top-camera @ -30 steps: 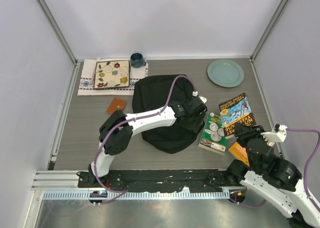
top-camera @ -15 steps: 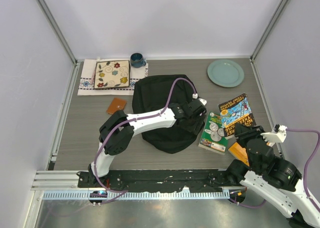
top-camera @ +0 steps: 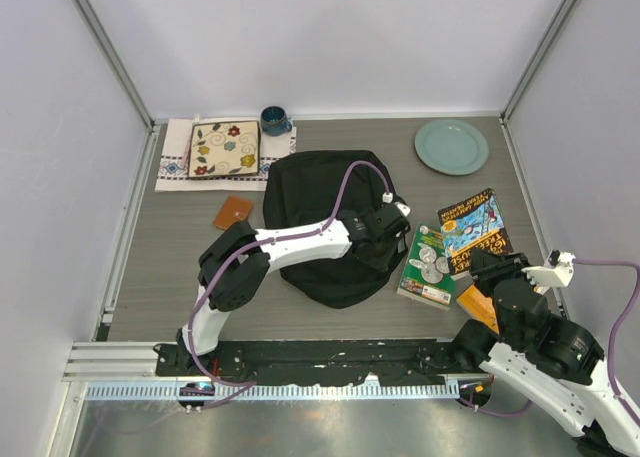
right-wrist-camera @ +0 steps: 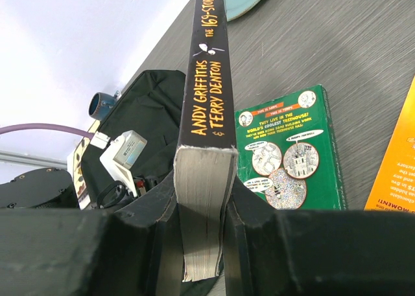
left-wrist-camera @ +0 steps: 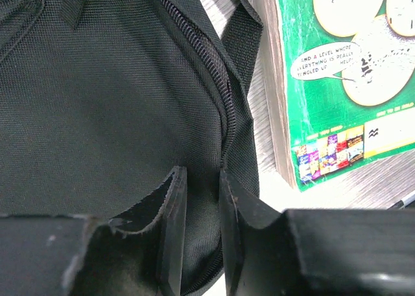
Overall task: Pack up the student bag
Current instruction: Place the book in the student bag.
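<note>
Student bag point(top-camera: 310, 187), black, lies mid-table point(top-camera: 150, 277), touching a green book point(right-wrist-camera: 292, 160) reading "WORLD'S COOLEST TREEHOUSE!". My left gripper point(left-wrist-camera: 202, 179) stands narrow at its zipper edge; whether it pinches fabric I cannot tell. My right gripper point(right-wrist-camera: 203, 182) clamps a paperback point(right-wrist-camera: 209, 69), spine "ANDY GRIFFITHS & TERRY DENTON".

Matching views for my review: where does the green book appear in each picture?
Top external: green book right of centre, beside the student bag.
Left wrist: book upper right, bag left.
Right wrist: book centre right, bag left.
Shared landmark: the student bag.
</note>
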`<state>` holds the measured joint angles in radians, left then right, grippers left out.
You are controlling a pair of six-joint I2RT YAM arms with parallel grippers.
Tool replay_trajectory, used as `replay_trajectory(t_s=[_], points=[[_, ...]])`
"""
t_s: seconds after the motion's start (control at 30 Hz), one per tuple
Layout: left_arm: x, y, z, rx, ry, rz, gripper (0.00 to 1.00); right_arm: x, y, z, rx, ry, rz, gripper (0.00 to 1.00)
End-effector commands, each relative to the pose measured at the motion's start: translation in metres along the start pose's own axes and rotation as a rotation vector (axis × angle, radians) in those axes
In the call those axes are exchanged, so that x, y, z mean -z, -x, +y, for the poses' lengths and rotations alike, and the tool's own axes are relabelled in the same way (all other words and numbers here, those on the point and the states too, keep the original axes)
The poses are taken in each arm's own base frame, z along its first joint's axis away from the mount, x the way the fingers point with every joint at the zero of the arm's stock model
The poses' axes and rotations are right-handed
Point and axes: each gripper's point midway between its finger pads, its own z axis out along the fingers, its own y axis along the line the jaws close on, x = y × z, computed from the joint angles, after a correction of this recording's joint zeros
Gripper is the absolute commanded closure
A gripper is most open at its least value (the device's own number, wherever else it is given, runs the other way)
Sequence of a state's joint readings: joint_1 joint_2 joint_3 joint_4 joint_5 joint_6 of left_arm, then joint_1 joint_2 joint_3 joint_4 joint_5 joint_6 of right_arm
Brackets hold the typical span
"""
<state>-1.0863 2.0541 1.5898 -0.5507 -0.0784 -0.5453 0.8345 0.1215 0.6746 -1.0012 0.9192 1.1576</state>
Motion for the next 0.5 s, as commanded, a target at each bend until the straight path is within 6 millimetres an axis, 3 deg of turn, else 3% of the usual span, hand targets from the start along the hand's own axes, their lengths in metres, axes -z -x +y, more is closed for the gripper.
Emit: replay_trajectory(t_s=[0.0,0.13,0.3,0.47], points=[[0.007,0.0,0.002,-0.008,0.008,-0.006,0.76,0.0,0.02,0.01,-0.098,0.022,-0.079,0.95],[0.009,0.002,0.001,-0.014,0.003,-0.009,1.0,0.001,0.02,0.01,-0.101,0.024,-0.078,0.95],[0.018,0.012,0.002,-0.041,0.016,-0.03,1.0,0.001,0.02,0.011,-0.1,0.024,-0.077,0.95],[0.042,0.043,0.002,-0.063,0.014,-0.095,1.0,0.001,0.02,0.011,-0.096,0.025,-0.076,0.95]])
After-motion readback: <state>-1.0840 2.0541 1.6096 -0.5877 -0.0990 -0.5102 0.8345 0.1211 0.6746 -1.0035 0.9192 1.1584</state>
